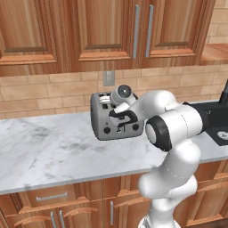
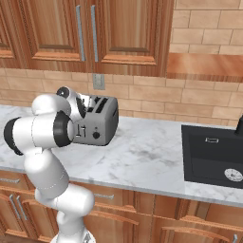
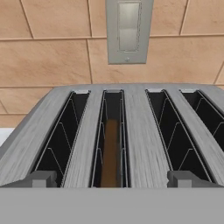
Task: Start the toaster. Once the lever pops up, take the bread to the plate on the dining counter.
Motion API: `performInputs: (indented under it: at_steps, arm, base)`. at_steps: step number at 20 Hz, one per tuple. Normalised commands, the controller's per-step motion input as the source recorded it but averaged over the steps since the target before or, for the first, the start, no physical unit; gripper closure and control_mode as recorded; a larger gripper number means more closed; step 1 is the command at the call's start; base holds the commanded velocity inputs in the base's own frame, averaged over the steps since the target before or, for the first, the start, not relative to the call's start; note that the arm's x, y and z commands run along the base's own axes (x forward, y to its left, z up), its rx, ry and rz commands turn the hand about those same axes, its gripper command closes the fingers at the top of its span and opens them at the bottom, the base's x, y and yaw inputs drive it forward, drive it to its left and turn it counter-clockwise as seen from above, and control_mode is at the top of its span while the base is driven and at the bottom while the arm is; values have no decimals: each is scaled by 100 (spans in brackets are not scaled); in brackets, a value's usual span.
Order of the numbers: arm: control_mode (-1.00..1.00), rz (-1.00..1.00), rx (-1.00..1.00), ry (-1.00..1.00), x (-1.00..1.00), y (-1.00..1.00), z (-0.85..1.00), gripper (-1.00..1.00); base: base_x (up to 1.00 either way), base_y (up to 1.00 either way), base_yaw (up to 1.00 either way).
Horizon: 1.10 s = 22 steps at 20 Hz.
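The silver-grey toaster [image 1: 102, 116] [image 2: 102, 121] stands on the marble worktop against the brick wall. My gripper [image 1: 121, 119] hangs at the toaster's front upper edge. In the hand view the toaster [image 3: 135, 131] shows its four black slots. The brown bread [image 3: 110, 153] sits low inside the second slot from the left. My gripper [image 3: 113, 179] is open, its two fingertips [image 3: 41, 178] spread wide just above the near edge of the toaster's top, with nothing gripped. The plate and the dining counter are out of view.
A grey light switch [image 3: 129, 28] [image 1: 108, 78] sits on the brick wall behind the toaster. A black sink [image 2: 213, 156] is set into the marble worktop [image 1: 49, 147] to the right. Wooden cabinets hang above and stand below the worktop.
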Motion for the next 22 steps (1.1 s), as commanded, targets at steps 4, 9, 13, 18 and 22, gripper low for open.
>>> performInputs:
  at_steps: [4,9,13,18,22]
  arm:
    - [-100,0,0,0,0,0,0,-100]
    - [-100,0,0,0,0,0,0,-100]
    - [-100,0,0,0,0,0,0,-100]
    - [-100,0,0,0,0,0,0,-100]
    - [-100,0,0,0,0,0,0,-100]
  base:
    - [0,0,0]
    - [0,0,0]
    - [0,0,0]
    - [0,0,0]
    - [0,0,0]
